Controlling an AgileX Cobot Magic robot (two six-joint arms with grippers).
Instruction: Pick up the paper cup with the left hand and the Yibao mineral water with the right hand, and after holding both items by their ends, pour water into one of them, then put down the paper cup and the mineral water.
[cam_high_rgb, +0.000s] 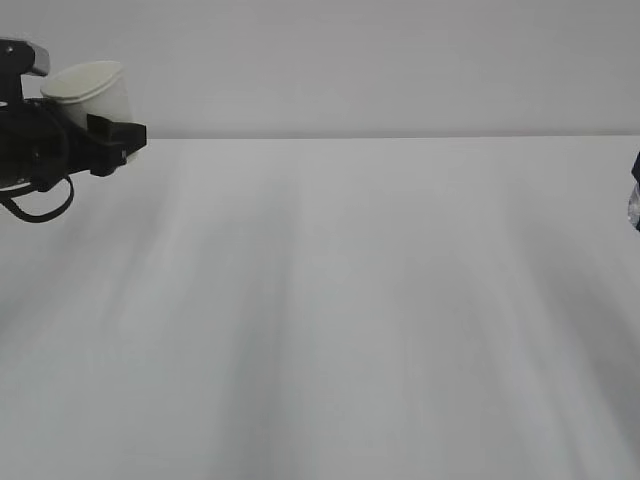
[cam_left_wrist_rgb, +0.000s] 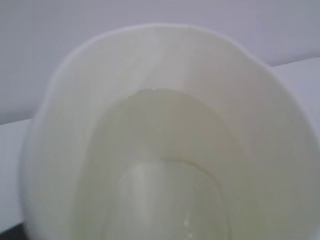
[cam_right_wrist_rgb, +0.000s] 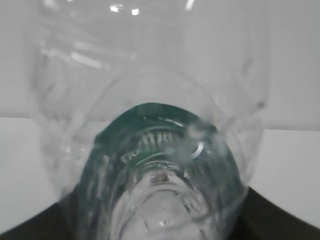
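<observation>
Soft even light, blurred close-ups

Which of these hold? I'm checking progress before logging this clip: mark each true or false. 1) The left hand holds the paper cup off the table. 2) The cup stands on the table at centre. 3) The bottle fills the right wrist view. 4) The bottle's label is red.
1) True: the left hand holds the paper cup above the table.
2) False: the cup is lifted at the far left.
3) True: the Yibao mineral water fills it.
4) False: the label is green.
</observation>
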